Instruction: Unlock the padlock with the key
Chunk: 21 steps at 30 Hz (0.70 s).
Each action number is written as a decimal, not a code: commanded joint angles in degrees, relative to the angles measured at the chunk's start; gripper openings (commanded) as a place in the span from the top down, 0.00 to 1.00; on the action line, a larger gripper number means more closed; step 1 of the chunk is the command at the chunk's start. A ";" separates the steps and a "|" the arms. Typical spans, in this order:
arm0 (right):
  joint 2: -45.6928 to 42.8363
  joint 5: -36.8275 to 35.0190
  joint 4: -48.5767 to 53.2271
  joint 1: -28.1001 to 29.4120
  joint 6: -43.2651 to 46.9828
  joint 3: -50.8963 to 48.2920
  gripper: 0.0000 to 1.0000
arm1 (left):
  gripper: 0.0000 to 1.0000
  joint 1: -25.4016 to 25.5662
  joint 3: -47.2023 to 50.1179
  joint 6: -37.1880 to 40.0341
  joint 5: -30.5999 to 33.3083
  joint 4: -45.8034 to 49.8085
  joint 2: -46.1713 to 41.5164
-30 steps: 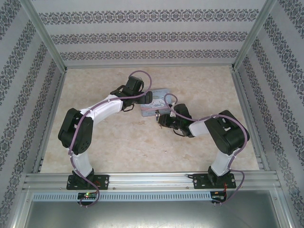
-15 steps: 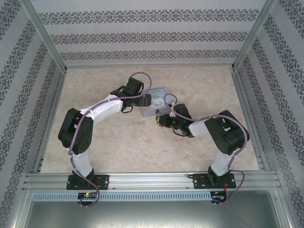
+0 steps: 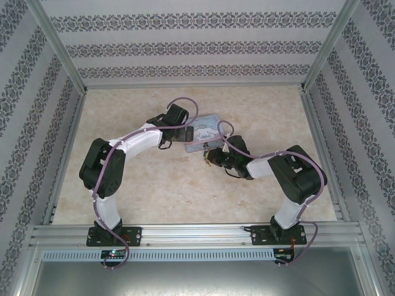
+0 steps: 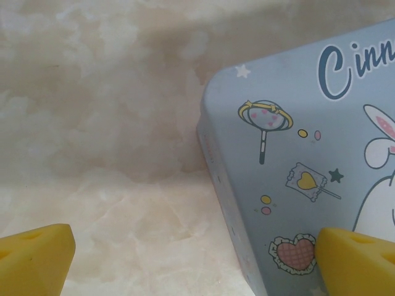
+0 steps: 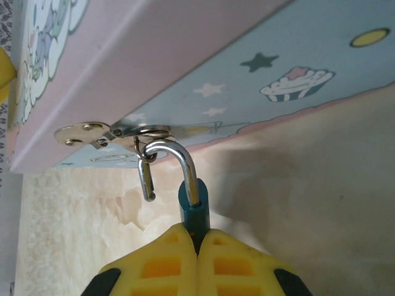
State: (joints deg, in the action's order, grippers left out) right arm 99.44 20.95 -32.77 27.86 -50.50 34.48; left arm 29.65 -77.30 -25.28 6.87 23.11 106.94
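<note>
The padlock (image 5: 194,206) has a teal body and a silvery shackle (image 5: 177,155) that stands sprung open, its free end hanging loose. The shackle is hooked through the ring of the hasp (image 5: 92,134) on the pale blue cartoon tin (image 5: 185,68). My right gripper (image 5: 197,237) is shut on the padlock's body, just off the tin's near side (image 3: 207,126). My left gripper (image 4: 194,246) is open and straddles a corner of the tin (image 4: 296,123), one yellow finger (image 4: 358,259) over the lid, the other over the table. The key is out of view.
The tin lies mid-table on the marbled tabletop (image 3: 154,185). Both arms converge on it from the left (image 3: 142,139) and the right (image 3: 271,163). Patterned walls and metal frame rails (image 3: 197,231) enclose the table.
My left arm has shifted slightly left and lower. My right gripper stays at the padlock and has closed the last bit.
</note>
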 commanded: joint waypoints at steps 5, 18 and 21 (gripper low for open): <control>-2.40 -3.79 -0.69 -0.44 -7.07 -1.68 1.00 | 0.00 2.29 0.61 -2.99 3.06 2.65 0.47; -1.71 -10.38 -2.44 1.32 -17.98 -3.14 1.00 | 0.00 4.27 4.06 -7.06 1.92 0.88 0.01; -1.48 -11.62 -3.33 1.35 -19.76 -3.62 1.00 | 0.00 4.36 4.35 -7.29 1.83 0.70 0.12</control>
State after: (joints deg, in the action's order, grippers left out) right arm 98.17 13.19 -35.11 29.06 -66.61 31.97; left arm 33.06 -75.31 -32.03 8.82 20.51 106.74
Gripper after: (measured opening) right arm 0.064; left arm 0.996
